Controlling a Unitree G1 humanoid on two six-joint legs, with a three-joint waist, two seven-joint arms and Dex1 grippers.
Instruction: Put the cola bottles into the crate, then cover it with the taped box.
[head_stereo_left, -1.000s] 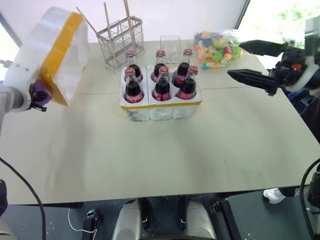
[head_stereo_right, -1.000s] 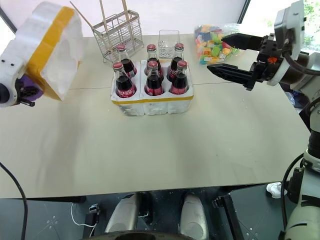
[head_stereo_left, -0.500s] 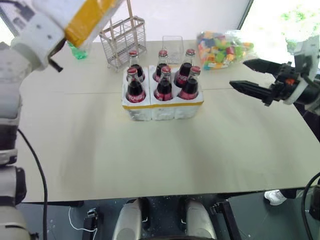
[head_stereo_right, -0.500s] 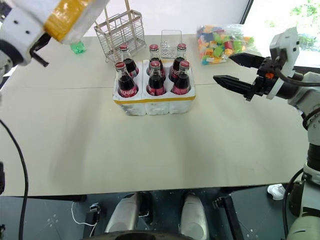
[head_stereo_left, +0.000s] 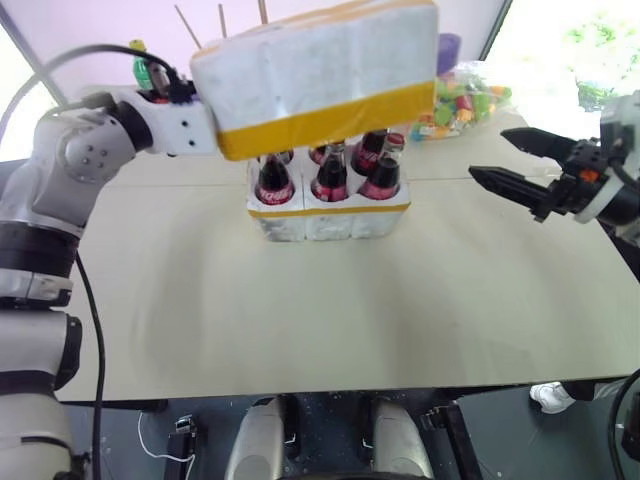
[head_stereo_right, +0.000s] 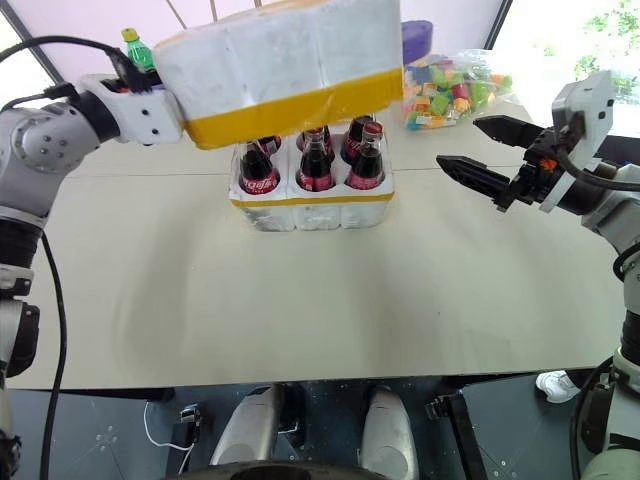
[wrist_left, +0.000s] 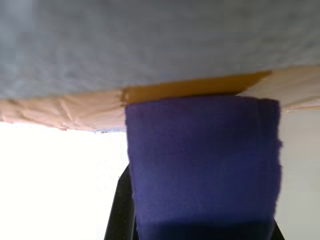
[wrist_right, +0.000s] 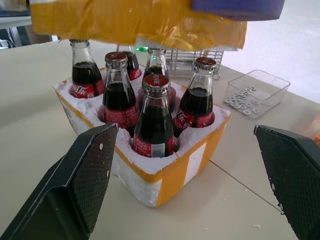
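Both sets of jaws first: our left gripper (wrist_left: 200, 220) is clamped tight on the purple disc (wrist_left: 202, 165) at the end of the taped box (head_stereo_left: 320, 75), while our right gripper (head_stereo_right: 478, 155) stands with its two black fingers (wrist_right: 75, 185) spread wide and holding nothing. Taking the crate (head_stereo_right: 310, 205) as our landmark, the tan table (head_stereo_right: 300, 300) spreads out under it on every side. We carry the taped box above the crate, lying roughly level with its wide yellow band along the lower edge, its underside just over the red caps and hiding the back row. All six cola bottles (wrist_right: 152, 125) stand upright in the crate's holes, three in front and three behind. Our right gripper hovers to the right of the crate, well apart from it and pointing toward it. Behind the crate to the right lies a bag of coloured pieces (head_stereo_right: 455, 90); behind it, past the bottles, we see a wire basket (wrist_right: 192, 55) and a small clear tray (wrist_right: 255, 92) of little rings. Behind the crate to the left, a green bottle (head_stereo_right: 138, 52) with a yellow cap peeks past our left wrist.
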